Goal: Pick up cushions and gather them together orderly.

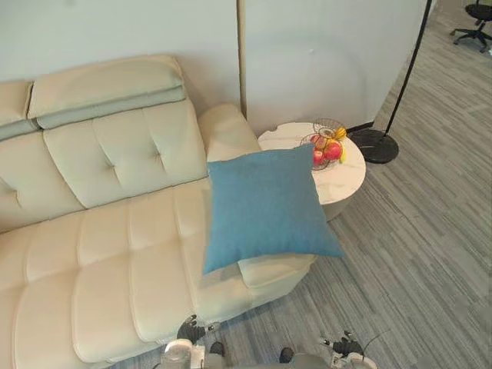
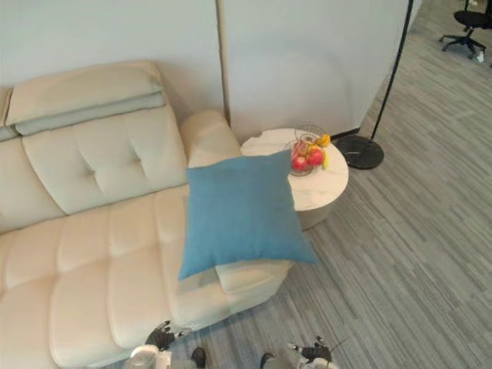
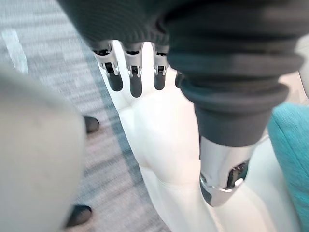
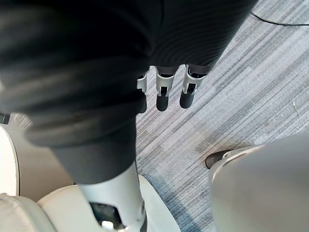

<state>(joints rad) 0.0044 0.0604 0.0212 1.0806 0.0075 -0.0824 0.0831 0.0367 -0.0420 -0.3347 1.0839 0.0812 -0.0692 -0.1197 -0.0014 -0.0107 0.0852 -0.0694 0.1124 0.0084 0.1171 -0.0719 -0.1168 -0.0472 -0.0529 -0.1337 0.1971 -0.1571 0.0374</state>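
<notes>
One blue square cushion (image 1: 265, 206) lies on the right end of the cream leather sofa (image 1: 108, 246), leaning against the armrest with its lower corner hanging past the seat edge. A strip of the blue cushion (image 3: 291, 145) also appears in the left wrist view. My left hand (image 3: 135, 82) hangs low beside the sofa's front, fingers straight and empty. My right hand (image 4: 163, 95) hangs over the grey carpet, fingers straight, holding nothing. Both hands are well short of the cushion.
A round white side table (image 1: 342, 184) stands right of the sofa, carrying a wire basket of fruit (image 1: 327, 146). A floor lamp's black base (image 1: 374, 146) sits behind it by the wall. An office chair (image 1: 477, 19) is far back right. Grey carpet spreads to the right.
</notes>
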